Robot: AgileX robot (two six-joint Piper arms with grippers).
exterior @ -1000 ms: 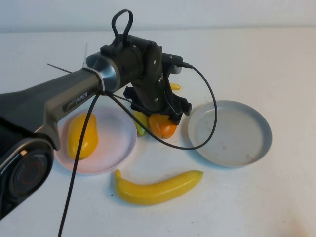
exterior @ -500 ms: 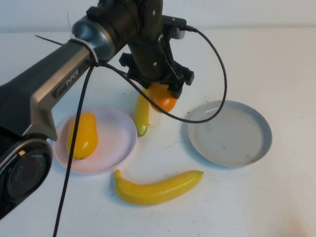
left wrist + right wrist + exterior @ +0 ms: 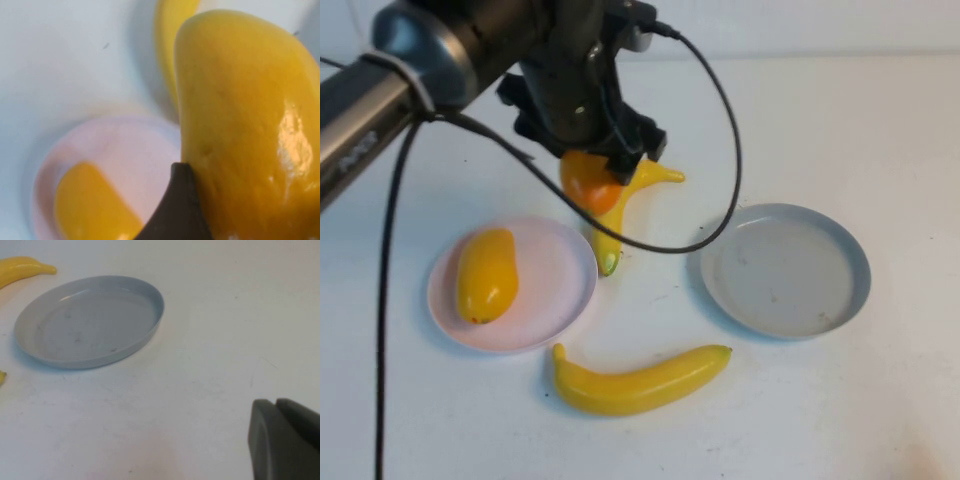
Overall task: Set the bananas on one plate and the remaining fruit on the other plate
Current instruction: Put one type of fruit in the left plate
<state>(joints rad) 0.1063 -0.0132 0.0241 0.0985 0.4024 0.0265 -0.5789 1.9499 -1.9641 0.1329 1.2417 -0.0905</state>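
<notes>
My left gripper (image 3: 592,168) is shut on the orange-blushed mango (image 3: 588,186) and holds it in the air above the thin banana (image 3: 620,212), just beyond the pink plate's (image 3: 555,290) far right rim. In the left wrist view the mango (image 3: 240,125) fills the right half of the frame beside one dark finger (image 3: 177,210). The yellow mango (image 3: 485,275) lies on the pink plate. The thick banana (image 3: 640,380) lies on the table in front. The grey-blue plate (image 3: 785,270) holds nothing. My right gripper (image 3: 275,407) is shut and empty, low over the table right of the grey plate (image 3: 90,320).
The left arm and its black cable (image 3: 720,130) reach across the table's left and middle, with the cable looping over toward the grey plate. The white table (image 3: 860,120) shows bare at the back right and front right.
My left gripper has lifted the orange mango and carried it left, from beside the grey plate toward the pink plate. The thin banana beneath is now uncovered.
</notes>
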